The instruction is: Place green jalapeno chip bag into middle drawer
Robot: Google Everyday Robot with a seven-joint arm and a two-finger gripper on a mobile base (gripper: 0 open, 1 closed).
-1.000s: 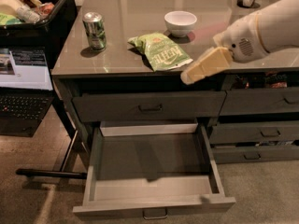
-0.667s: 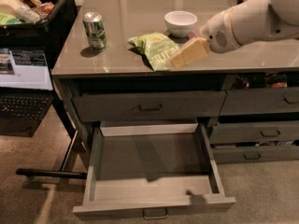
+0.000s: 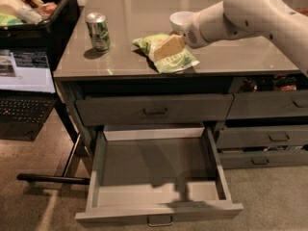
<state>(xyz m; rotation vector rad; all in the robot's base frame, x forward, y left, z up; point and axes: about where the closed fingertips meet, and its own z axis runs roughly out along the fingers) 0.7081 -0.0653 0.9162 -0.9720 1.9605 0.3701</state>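
Observation:
The green jalapeno chip bag [image 3: 168,57] lies flat on the grey countertop [image 3: 144,13], near its front edge. My gripper [image 3: 166,46], with tan fingers on a white arm reaching in from the upper right, is down over the middle of the bag. The middle drawer [image 3: 156,174] is pulled fully out below the counter, with nothing on its light-grey floor. The like wide drawer front [image 3: 154,110] above it is closed.
A green-and-silver soda can [image 3: 98,31] stands at the counter's left. A white bowl [image 3: 179,20] sits behind my gripper. Narrower drawers [image 3: 269,138] are to the right. A laptop [image 3: 24,81] and a black bin of items [image 3: 29,6] stand at the left.
My gripper has moved left from beyond the bag's right end to over the middle of the bag. The bag, the can and the drawer have not moved.

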